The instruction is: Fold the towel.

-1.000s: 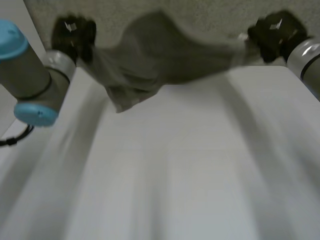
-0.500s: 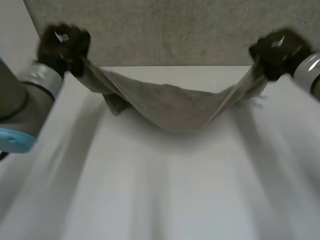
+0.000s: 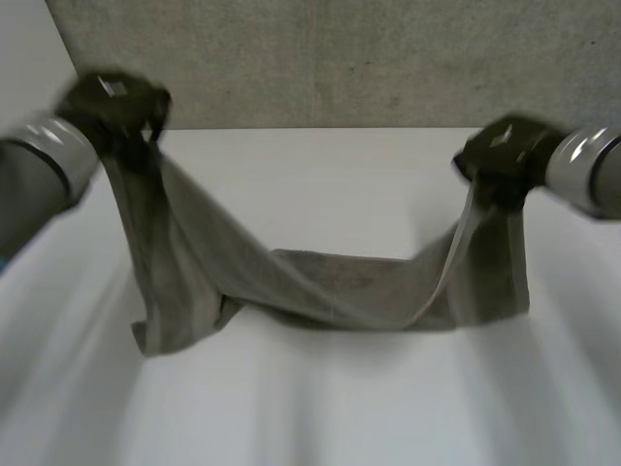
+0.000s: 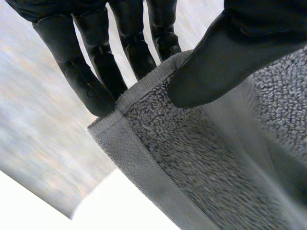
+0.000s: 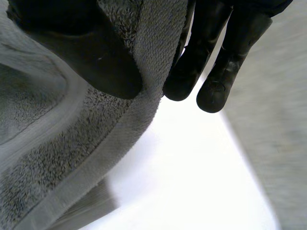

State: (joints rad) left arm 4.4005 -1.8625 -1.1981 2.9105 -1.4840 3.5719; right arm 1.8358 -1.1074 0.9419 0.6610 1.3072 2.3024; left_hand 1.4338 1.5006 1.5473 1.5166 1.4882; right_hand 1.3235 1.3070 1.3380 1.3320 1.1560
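Grey terry towel (image 3: 330,282) hangs as a sagging sling between the 2 hands above the white table (image 3: 320,408). The left hand (image 3: 112,102) holds 1 upper corner high over the table's far left. The right hand (image 3: 500,155) holds the other upper corner at the far right, a little lower. From each hand the cloth drops steeply. Its middle sags down to the table and seems to rest there, and a loose end trails below each hand, the left one reaching nearer the camera.

In the left wrist view the thumb presses on the towel's hemmed corner against the straight fingers (image 4: 91,76) behind it, so that corner is pinched. In the right wrist view the thumb likewise clamps the hemmed edge against the fingers (image 5: 216,67) behind the cloth, and the towel falls away beneath the palm in folds. A speckled grey wall (image 3: 388,58) stands behind the table's far edge.
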